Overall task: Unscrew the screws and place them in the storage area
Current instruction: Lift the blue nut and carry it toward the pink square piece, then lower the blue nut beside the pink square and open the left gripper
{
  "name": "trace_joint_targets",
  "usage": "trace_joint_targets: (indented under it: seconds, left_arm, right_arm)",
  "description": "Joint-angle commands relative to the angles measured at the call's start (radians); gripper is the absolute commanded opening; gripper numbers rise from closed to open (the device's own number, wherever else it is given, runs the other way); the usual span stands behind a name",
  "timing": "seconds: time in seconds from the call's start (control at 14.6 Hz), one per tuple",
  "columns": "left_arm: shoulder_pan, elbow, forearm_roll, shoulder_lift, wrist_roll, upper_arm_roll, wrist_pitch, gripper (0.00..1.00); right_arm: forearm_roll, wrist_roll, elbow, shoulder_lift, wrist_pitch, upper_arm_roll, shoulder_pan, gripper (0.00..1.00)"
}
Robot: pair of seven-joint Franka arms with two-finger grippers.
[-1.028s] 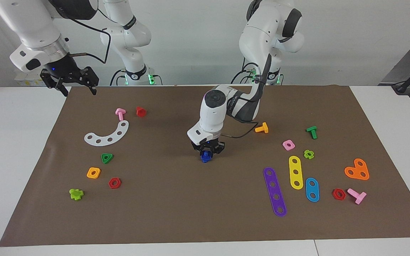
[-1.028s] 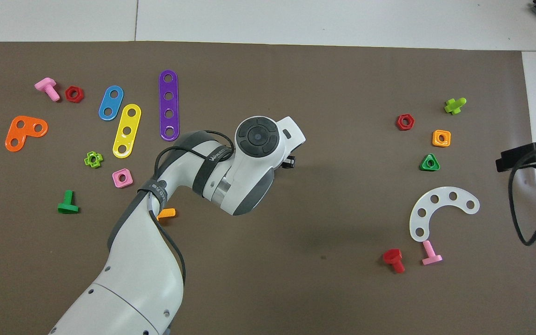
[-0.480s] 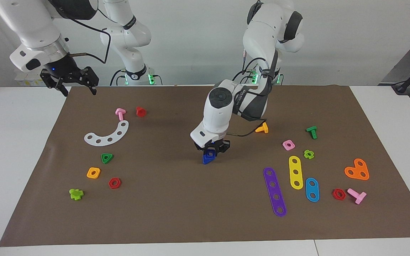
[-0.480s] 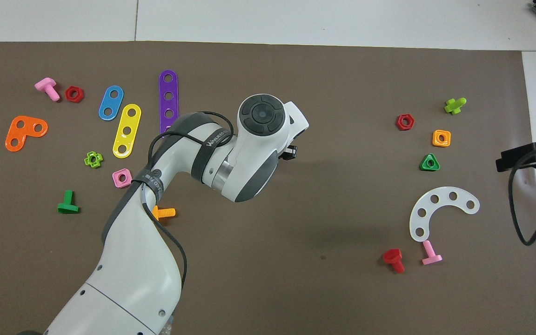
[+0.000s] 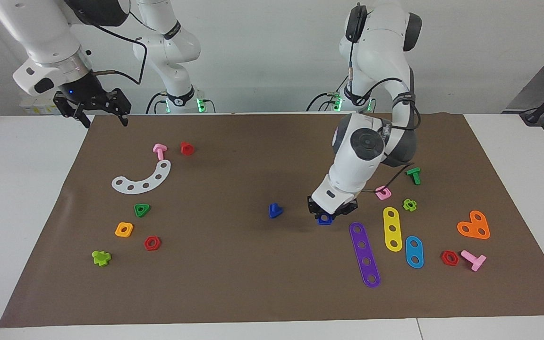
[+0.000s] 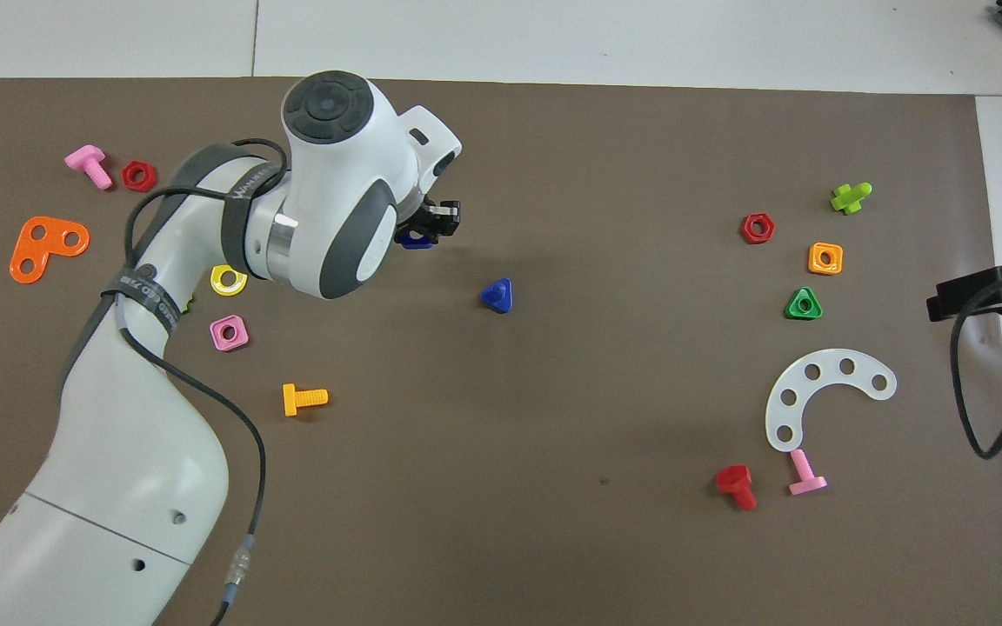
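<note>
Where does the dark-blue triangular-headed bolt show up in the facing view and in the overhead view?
Facing view: the blue bolt lies alone on bare mat near the picture's middle.
Overhead view: the same bolt lies just above the picture's middle.
Shared landmark: the purple strip, toward the left arm's end of the table from the bolt; in the overhead view the left arm hides it.

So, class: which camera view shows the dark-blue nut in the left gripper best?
The facing view: the dark-blue nut shows under the left gripper, clamped just above the mat beside the purple strip. In the overhead view, only an edge of the nut shows beneath the gripper.
</note>
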Motion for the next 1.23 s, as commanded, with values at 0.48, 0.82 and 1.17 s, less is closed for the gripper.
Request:
trace_joint_targets:
  seconds: [0.48,0.82,1.17]
  left_arm:
    - [0.078,-0.601,-0.022,-0.31,0.201,-0.002,0.235,0.31]
    - [0.078,-0.718,-0.019,-0.335,0.202,-0.002,0.402,0.32]
    - [0.078,-0.761,-0.019,-0.337,0.204,-0.002,0.497,0.38]
  right_arm:
    - [0.015,-0.02,-0.006,-0.006,0.0,0.005,-0.009,1.0]
    - [0.015,-0.02,-0.006,-0.006,0.0,0.005,-0.009,1.0]
    - [0.015,-0.02,-0.006,-0.006,0.0,0.005,-0.009,1.0]
